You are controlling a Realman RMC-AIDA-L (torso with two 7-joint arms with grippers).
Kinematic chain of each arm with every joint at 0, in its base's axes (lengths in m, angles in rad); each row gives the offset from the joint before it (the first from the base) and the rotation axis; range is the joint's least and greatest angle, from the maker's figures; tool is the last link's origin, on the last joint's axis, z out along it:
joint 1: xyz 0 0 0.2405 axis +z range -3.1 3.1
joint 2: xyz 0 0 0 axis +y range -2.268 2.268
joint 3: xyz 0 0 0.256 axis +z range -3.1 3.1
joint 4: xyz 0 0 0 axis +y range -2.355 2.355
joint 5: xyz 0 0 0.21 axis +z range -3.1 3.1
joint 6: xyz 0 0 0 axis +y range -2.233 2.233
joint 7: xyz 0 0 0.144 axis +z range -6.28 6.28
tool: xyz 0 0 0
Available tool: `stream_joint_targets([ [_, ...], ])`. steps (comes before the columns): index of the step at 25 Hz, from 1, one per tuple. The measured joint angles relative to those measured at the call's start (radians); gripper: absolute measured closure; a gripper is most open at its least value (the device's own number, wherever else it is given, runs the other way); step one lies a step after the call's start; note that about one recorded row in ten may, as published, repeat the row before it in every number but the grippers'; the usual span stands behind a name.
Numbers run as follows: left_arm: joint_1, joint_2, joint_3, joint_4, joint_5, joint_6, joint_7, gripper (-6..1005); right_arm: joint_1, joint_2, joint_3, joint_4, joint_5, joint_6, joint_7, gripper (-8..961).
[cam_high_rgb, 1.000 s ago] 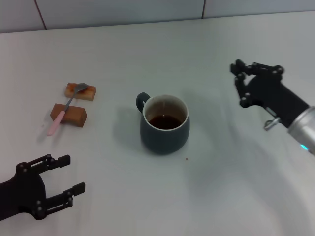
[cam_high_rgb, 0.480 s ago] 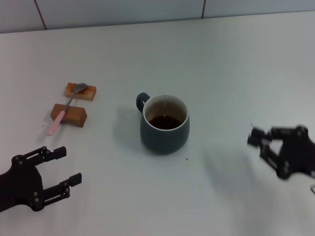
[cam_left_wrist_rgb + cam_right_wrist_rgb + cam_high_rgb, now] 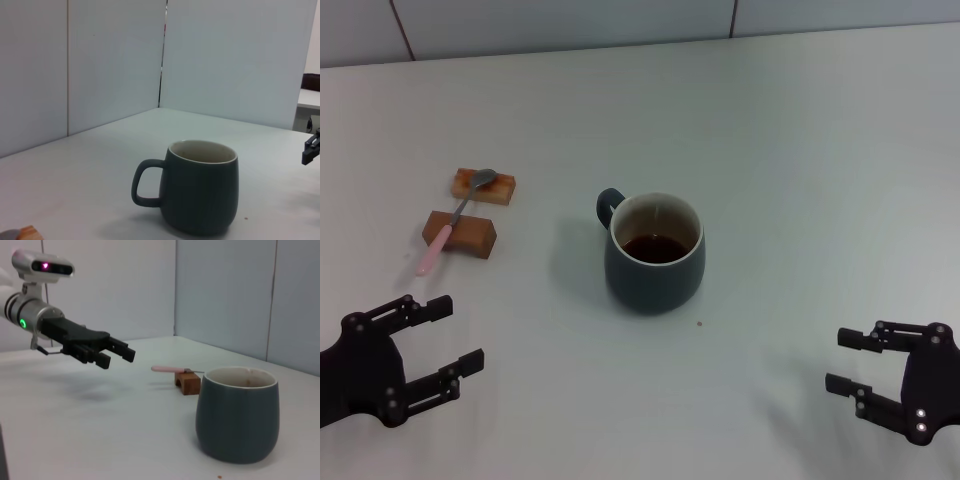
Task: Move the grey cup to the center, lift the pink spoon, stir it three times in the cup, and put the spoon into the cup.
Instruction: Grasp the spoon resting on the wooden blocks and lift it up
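The grey cup stands in the middle of the white table with dark liquid inside and its handle toward the back left; it also shows as the cup and the cup. The pink spoon lies across two small brown blocks at the left, seen too as the spoon. My left gripper hovers open near the front left, below the spoon. My right gripper is open at the front right, well clear of the cup. Both hold nothing.
A tiled wall edge runs along the back of the table. A tiny dark speck lies just in front of the cup. Bare white tabletop stretches to the right and behind the cup.
My right arm has swung from the back right, beside the cup, down to the front right corner. My left gripper has edged slightly left and up.
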Motion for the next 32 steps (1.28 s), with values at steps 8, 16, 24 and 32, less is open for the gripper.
stream_joint_targets([
  [8,0.003,0.000,0.001,0.000,0.002,-0.002,0.000,279,0.014,-0.005,0.003,-0.001,0.002,0.017,-0.031,378],
  [16,0.003,0.000,0.001,0.000,0.001,-0.004,0.000,278,0.024,-0.004,0.011,-0.004,0.007,0.038,-0.031,349],
  [24,-0.002,0.000,-0.001,0.000,0.000,-0.004,-0.001,278,0.039,-0.004,0.003,0.003,0.003,0.055,-0.017,348],
  [32,-0.004,0.000,-0.001,0.000,0.000,-0.004,-0.001,278,0.049,-0.006,-0.021,-0.005,-0.008,0.083,0.060,298],
])
